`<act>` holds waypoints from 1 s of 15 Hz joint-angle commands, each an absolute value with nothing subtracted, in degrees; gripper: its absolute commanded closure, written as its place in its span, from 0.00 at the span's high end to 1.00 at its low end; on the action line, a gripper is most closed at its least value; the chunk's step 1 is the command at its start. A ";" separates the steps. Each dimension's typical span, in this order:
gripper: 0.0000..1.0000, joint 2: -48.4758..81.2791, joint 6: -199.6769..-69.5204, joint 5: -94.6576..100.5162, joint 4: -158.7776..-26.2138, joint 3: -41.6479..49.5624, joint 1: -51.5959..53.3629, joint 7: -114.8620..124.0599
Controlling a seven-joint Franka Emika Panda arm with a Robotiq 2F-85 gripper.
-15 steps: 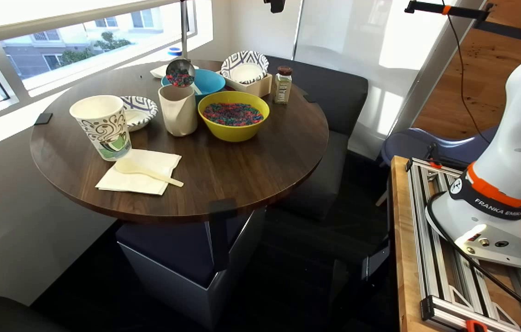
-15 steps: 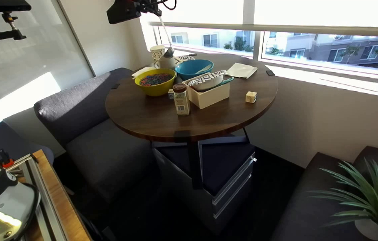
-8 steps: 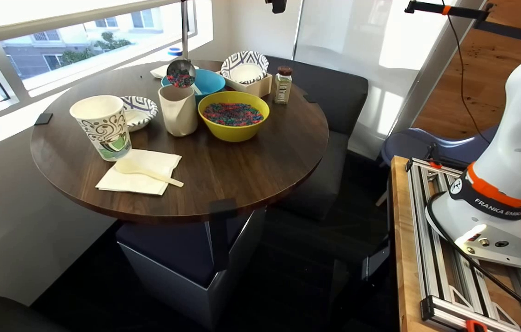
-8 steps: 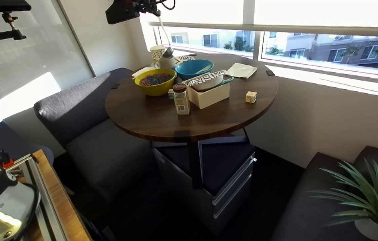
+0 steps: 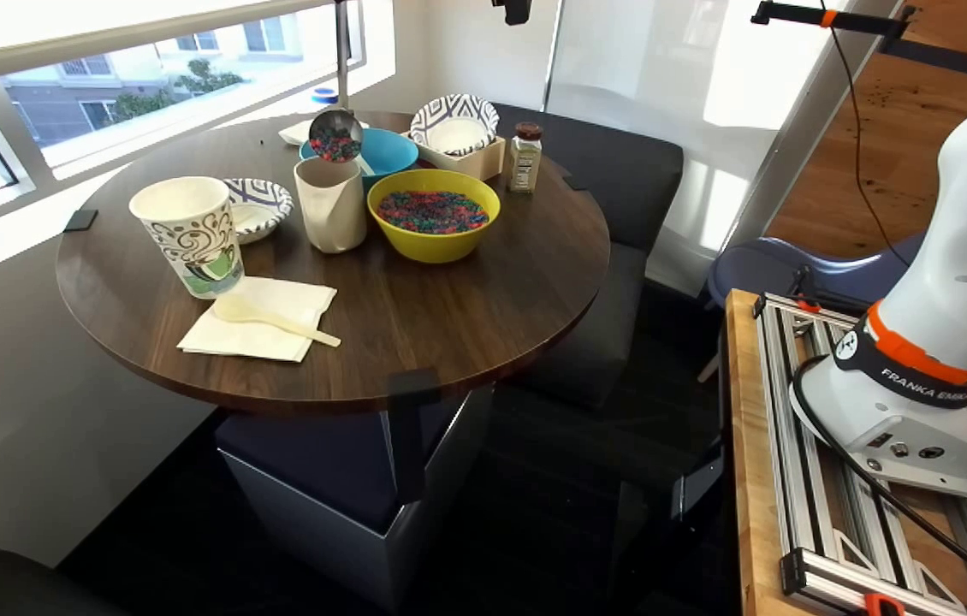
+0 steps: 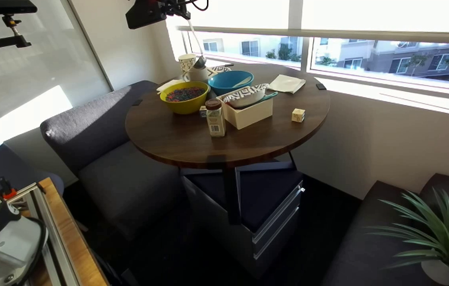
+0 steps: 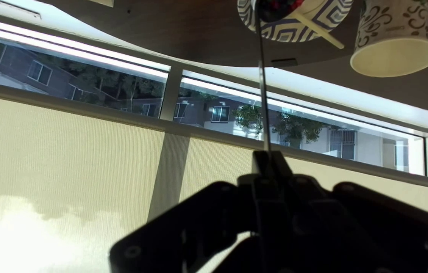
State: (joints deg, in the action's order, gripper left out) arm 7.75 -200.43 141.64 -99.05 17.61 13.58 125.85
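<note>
1. I am watching the claw point(image 7: 269, 161) pinching the ladle point(image 5: 335, 135) by its thin handle point(image 7: 263, 91), its tips pressing in tightly from both sides.
2. The ladle is hanging below the claw, its long axis running down toward the desk point(image 5: 449, 334): it is looking nearly upright in an exterior view, and leaning a little in the exterior view where the scoop point(image 6: 200, 62) is showing its dark back.
3. The relation that seems to be mattering most is scoop to jug point(image 5: 331, 210): in both exterior views the scoop is appearing right at the jug's mouth, probably just above it, though I cannot tell whether it is touching the rim.
4. The scoop is carrying coloured beads point(image 5: 335, 145); the yellow bowl point(image 5: 432, 248), holding more, is standing just beside the jug.
5. Only one arm point(image 5: 920, 342) is working here.
</note>
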 commanded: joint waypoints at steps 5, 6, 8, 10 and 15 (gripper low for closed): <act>0.01 7.79 -197.14 143.74 -99.78 21.14 17.79 122.16; 0.01 7.87 -196.63 143.71 -99.80 21.94 18.56 121.15; 0.01 8.01 -195.68 143.70 -99.76 23.28 19.98 119.91; 0.01 8.35 -195.94 143.68 -99.43 24.31 21.27 119.48; 0.01 8.71 -196.64 143.68 -98.83 25.97 23.87 119.80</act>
